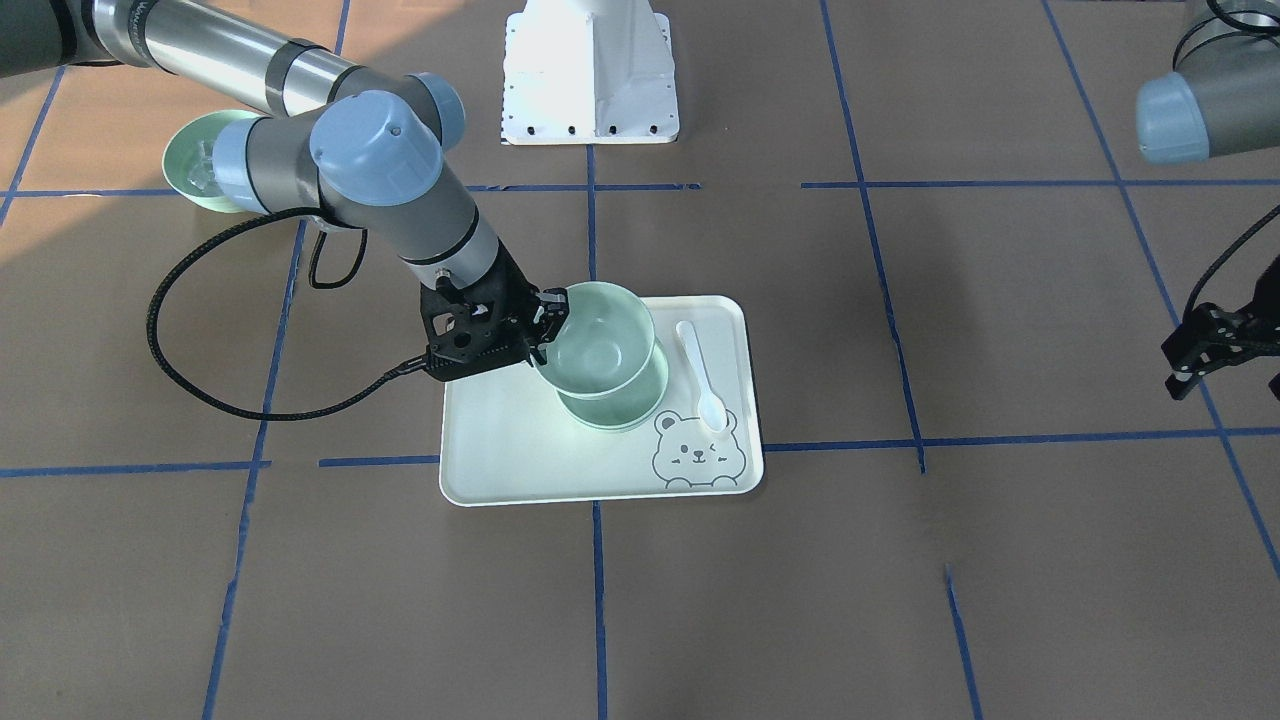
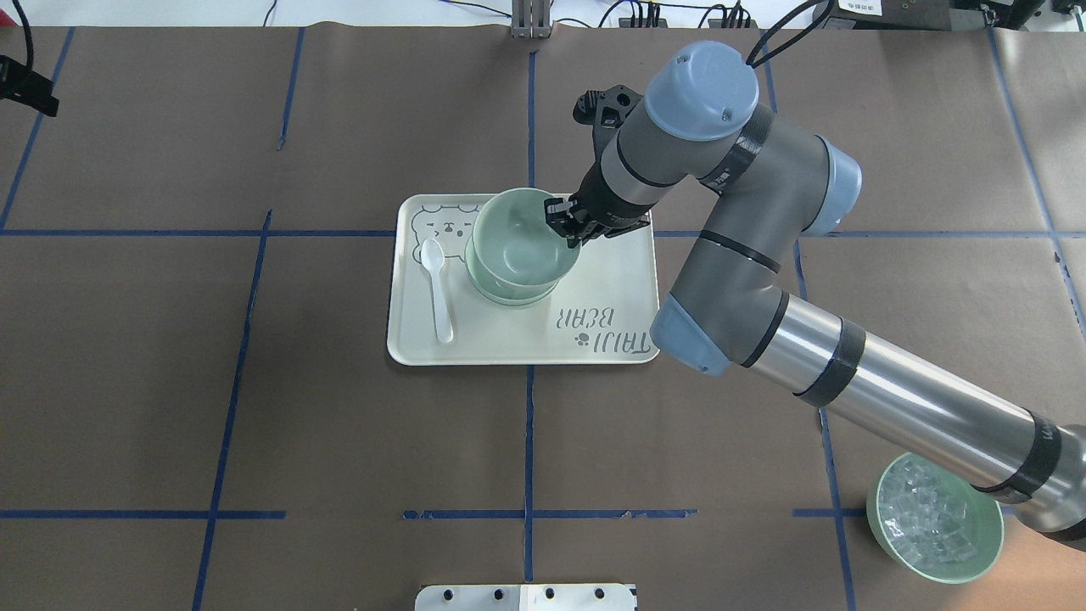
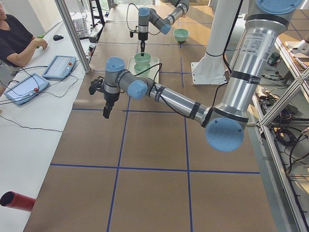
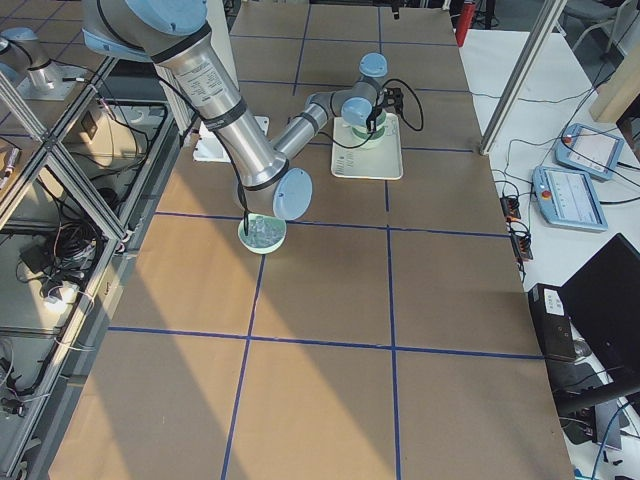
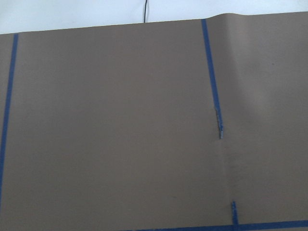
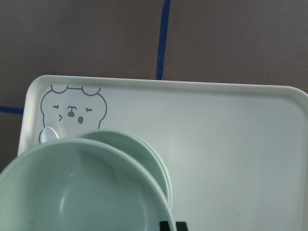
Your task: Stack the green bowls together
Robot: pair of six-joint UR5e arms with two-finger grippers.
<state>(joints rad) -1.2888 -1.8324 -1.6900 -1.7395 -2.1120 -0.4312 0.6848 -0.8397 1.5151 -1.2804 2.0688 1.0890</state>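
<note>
My right gripper (image 1: 545, 325) is shut on the rim of a pale green bowl (image 1: 600, 345) and holds it slightly tilted, just over other green bowls (image 1: 622, 415) nested on the cream tray (image 1: 500, 470). The overhead view shows the gripper (image 2: 562, 222), the held bowl (image 2: 516, 242) and the lower rim (image 2: 509, 295). The right wrist view shows the held bowl (image 6: 72, 192) close up, with nested rims (image 6: 156, 161) behind it. My left gripper (image 1: 1225, 385) hangs far off to the side, open and empty.
A white spoon (image 1: 700, 375) lies on the tray beside the bowls, by a printed bear. A green bowl of clear cubes (image 2: 933, 518) sits near the right arm's base, under its forearm. The white robot base (image 1: 590, 70) stands behind the tray.
</note>
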